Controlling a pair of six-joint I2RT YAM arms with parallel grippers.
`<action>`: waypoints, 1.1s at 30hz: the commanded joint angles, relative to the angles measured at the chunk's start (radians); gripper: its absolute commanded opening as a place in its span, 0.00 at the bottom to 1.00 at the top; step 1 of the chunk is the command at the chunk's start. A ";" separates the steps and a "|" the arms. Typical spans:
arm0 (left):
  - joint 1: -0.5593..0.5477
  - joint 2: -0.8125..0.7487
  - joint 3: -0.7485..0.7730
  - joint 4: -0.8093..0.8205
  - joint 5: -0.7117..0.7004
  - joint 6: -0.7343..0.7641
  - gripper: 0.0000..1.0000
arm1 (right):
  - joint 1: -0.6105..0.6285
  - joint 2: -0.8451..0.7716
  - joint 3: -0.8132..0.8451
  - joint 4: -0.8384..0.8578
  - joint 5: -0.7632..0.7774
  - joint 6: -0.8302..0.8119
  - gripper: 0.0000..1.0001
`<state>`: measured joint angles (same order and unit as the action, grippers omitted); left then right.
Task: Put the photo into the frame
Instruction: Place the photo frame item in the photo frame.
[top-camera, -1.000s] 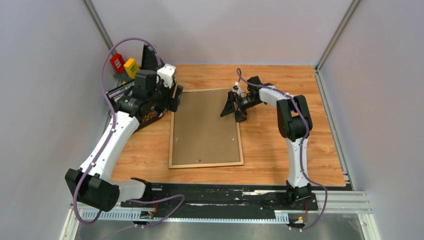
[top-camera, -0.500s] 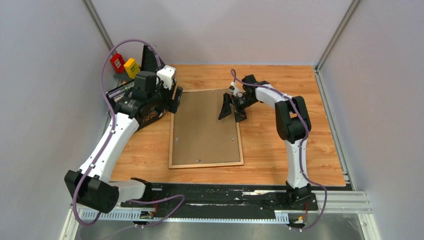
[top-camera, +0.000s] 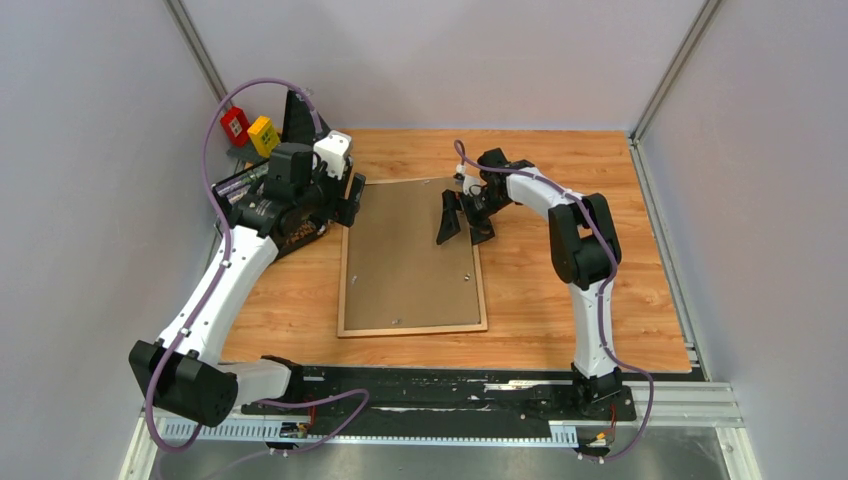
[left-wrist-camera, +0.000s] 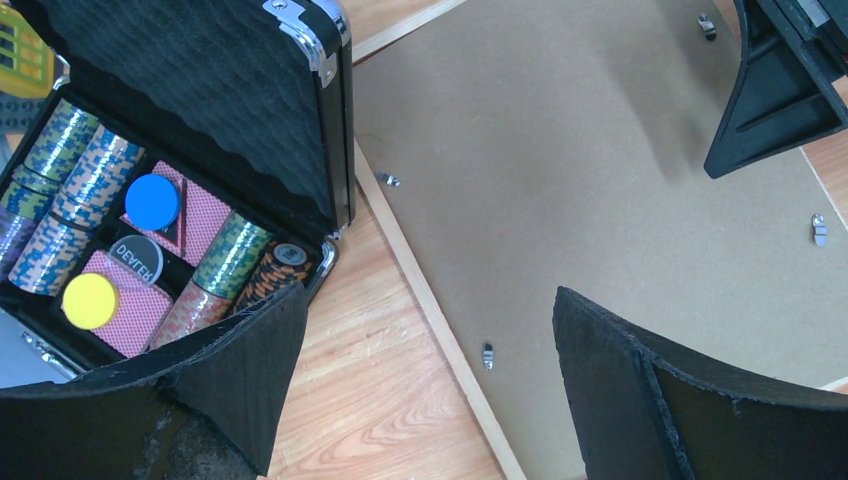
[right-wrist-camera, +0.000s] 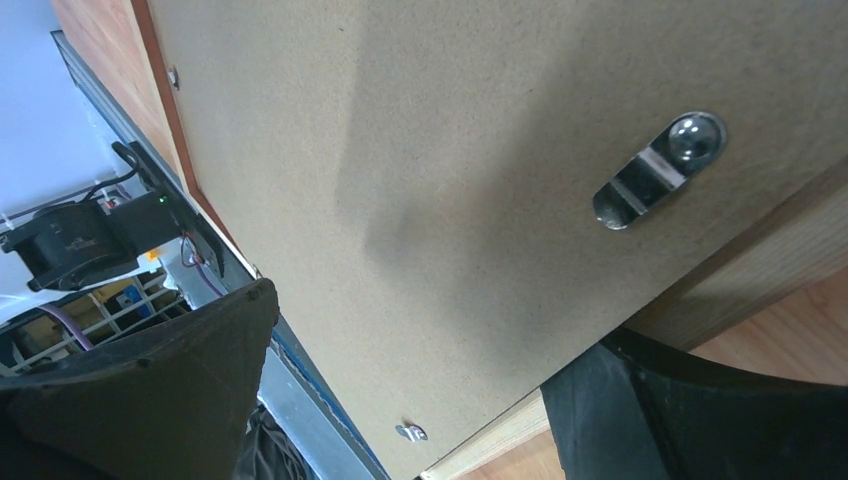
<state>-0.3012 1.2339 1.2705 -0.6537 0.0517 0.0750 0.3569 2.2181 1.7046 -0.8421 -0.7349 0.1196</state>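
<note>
The frame (top-camera: 412, 329) lies face down on the table, its pale wood rail round a plain brown backing board (top-camera: 405, 260). The photo is not in view. My left gripper (top-camera: 351, 199) is open and empty over the frame's left rail (left-wrist-camera: 395, 225) near the far left corner. My right gripper (top-camera: 463, 222) is open and empty. It straddles the frame's right rail (right-wrist-camera: 485, 447) near the far end, one finger over the board (right-wrist-camera: 450, 150) and one outside the rail. A metal turn clip (right-wrist-camera: 658, 170) lies close in front of it. The right gripper also shows in the left wrist view (left-wrist-camera: 780, 100).
An open black case (left-wrist-camera: 200, 100) with poker chips and cards stands against the frame's left side, under my left arm (top-camera: 285, 185). A red block (top-camera: 235, 125) and a yellow block (top-camera: 263, 133) sit at the back left. Small metal clips (left-wrist-camera: 488, 355) dot the board's edges. Grey walls close in the table.
My right gripper has turned a little, almost in place. The left arm and the frame have not moved.
</note>
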 joint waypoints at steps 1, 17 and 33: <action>0.004 -0.032 0.005 0.033 0.007 0.018 1.00 | 0.001 -0.039 0.008 -0.088 0.084 -0.044 1.00; 0.004 -0.034 0.006 0.029 -0.001 0.021 1.00 | 0.001 -0.075 0.011 -0.121 0.071 -0.066 1.00; 0.004 -0.030 -0.010 0.043 -0.014 0.032 1.00 | -0.002 -0.089 0.030 -0.169 0.095 -0.086 1.00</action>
<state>-0.3012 1.2339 1.2701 -0.6533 0.0502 0.0811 0.3573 2.1830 1.7046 -0.9642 -0.6640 0.0582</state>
